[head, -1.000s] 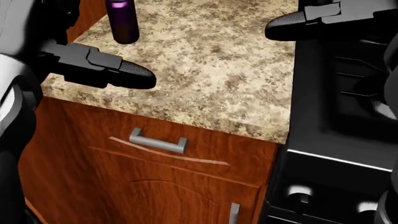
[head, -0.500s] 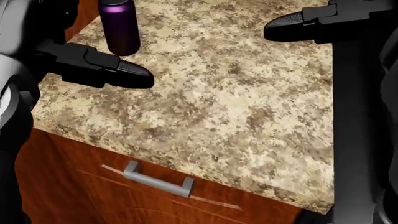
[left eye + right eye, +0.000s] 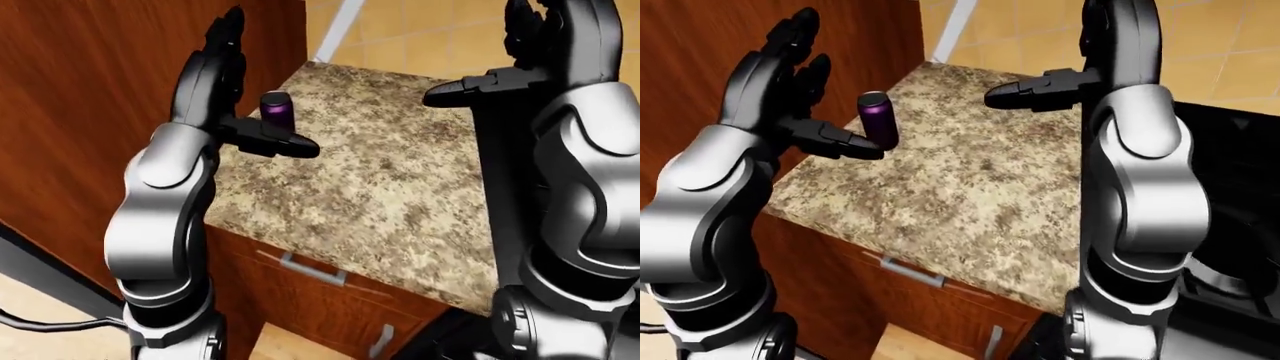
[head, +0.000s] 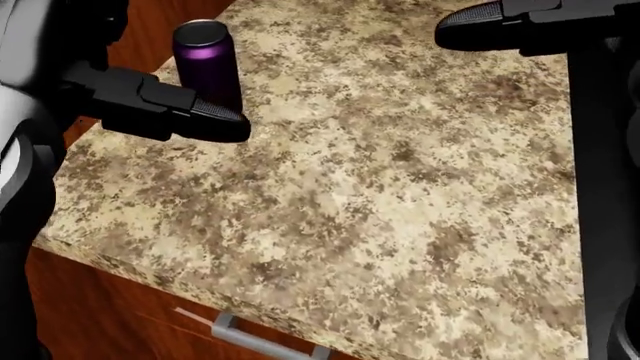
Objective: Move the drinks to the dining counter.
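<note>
1. At the far left of the right-eye view rises one tall reddish-brown wooden panel (image 3: 700, 67), bordering the counter's left edge.
2. Next comes the left hand (image 3: 790, 90), raised above the counter's left edge with its fingers spread wide and upright and its thumb jutting rightward; it grasps nothing.
3. Just right of that thumb stands one purple can (image 3: 877, 118), the only drink in sight, upright on the speckled granite counter (image 3: 960, 195) near its left edge toward the top of the view. In the head view the thumb tip overlaps the can's lower part; whether they touch I cannot tell.
4. Below the counter's near edge sits one wooden drawer front (image 3: 940, 300) with one grey bar handle (image 3: 910, 271); a second, vertical handle (image 3: 992, 341) shows lower down on a cabinet door.
5. Further right, the right hand (image 3: 1080, 67) is held high over the counter's right side, fingers up and thumb pointing left, loose and empty, well apart from the can.
6. At the far right lies one black stove (image 3: 1230, 195), touching the counter's right edge.
</note>
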Robot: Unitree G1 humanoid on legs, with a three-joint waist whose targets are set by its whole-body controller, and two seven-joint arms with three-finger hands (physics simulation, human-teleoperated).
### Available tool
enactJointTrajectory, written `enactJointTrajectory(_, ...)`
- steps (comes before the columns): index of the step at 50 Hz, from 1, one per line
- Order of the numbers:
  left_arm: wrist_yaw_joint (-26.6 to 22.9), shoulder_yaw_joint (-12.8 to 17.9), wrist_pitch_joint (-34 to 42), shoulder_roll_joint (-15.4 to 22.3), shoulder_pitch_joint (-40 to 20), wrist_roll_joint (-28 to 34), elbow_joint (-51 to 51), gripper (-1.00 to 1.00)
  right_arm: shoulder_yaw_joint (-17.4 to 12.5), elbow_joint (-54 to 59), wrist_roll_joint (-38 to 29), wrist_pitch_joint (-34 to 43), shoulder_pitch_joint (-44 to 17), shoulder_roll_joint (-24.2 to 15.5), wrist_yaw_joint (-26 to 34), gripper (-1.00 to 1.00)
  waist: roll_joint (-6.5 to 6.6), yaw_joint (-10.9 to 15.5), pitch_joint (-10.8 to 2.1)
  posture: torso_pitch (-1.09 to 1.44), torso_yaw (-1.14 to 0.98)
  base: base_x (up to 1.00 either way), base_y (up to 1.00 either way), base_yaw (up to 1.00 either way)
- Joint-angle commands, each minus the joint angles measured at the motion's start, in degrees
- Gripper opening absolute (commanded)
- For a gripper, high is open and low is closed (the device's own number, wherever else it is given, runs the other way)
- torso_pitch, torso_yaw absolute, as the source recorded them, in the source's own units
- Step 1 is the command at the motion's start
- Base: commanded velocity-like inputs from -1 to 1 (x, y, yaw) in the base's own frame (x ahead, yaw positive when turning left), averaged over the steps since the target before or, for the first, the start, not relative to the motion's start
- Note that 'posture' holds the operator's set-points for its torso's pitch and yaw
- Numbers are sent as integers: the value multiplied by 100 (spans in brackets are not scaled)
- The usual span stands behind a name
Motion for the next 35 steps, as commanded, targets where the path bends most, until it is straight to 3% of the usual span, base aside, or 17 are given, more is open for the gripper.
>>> enactJointTrajectory(1, 46, 107, -115, 75, -147, 74, -151, 100, 16, -128, 48, -191, -146, -33, -8, 100, 25, 6, -145, 0, 0, 0, 0, 0)
enactJointTrajectory(2, 44, 114, -112, 80, -149, 74, -152, 100, 16, -147, 56, -166, -156, -40, -16, 100, 154, -26, -173, 0, 0, 0, 0, 0)
enactJointTrajectory(12, 44, 74, -161, 67, -114, 90, -123, 100, 17, -179, 101, -137, -184, -64, -77, 100, -3, -13, -299, 0, 0, 0, 0, 0)
enactJointTrajectory(35, -32, 37, -967, -65, 17, 376, 867, 100, 1, -179, 214, -148, -211, -100, -168, 100, -2, 15, -297, 0, 0, 0, 0, 0)
